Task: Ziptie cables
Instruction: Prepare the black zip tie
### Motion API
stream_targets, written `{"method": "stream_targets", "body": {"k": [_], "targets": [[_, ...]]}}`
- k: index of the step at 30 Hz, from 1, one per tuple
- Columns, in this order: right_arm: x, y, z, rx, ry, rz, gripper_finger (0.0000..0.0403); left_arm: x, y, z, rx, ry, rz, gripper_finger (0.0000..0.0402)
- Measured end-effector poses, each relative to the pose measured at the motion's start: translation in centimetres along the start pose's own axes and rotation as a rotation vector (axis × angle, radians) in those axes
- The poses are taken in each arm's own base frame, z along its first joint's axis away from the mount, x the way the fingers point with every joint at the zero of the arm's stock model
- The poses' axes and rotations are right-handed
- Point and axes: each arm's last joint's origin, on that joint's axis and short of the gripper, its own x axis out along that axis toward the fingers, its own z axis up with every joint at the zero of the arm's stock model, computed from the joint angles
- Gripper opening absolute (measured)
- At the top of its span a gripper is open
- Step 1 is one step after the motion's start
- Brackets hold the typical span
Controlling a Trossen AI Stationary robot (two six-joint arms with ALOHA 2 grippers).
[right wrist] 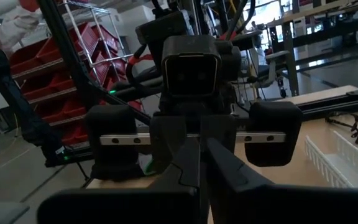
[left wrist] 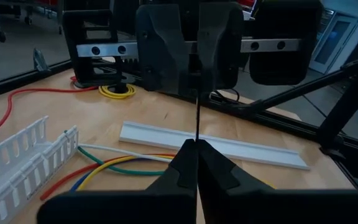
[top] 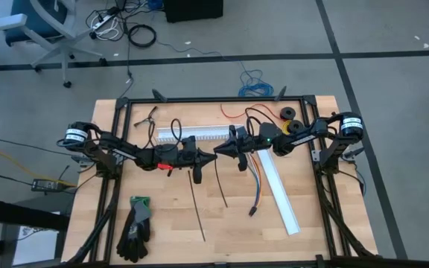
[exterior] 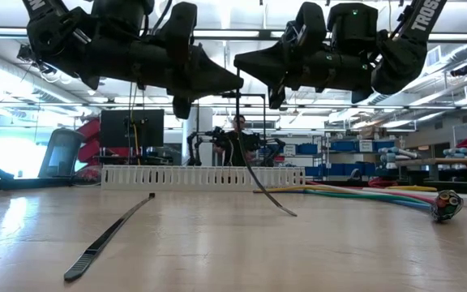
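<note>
Far ends of the cables (top: 255, 181) hidden under the right gripper (top: 219, 149)

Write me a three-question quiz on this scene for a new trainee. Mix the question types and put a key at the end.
1. True or false: the cables are already bound together with a tie.
2. Multiple choice: what do the left gripper and right gripper hold between them above the table?
A. a glove
B. the hanging zip tie
C. a red wire
3. Short answer: counting the loose zip tie lying flat on the table, how many zip ties are in view?

Key: 1 false, the wires lie unbound. 2 B, both grippers are shut on it. 3 two.
</note>
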Motion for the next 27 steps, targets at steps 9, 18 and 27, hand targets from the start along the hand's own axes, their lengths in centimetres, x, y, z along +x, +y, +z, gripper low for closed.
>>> {"method": "stream_targets", "body": {"k": [9,18,27], "targets": [[0.03,0.02,-0.21,0.008,0.021,0.003,0.0002,-0.02,-0.16,0.54,-0.01,-0.056,-0.016,0.0046],[0.2,0.48,-0.42,0.012,0.031,0.014,0.0001,-0.02,-0.13,0.47,-0.006,-0.052,-0.007,0.005],[0.27,0.68,-0.48,0.013,0.03,0.015,0.0001,-0.02,-0.13,0.47,0.015,-0.052,-0.005,0.0007]]}}
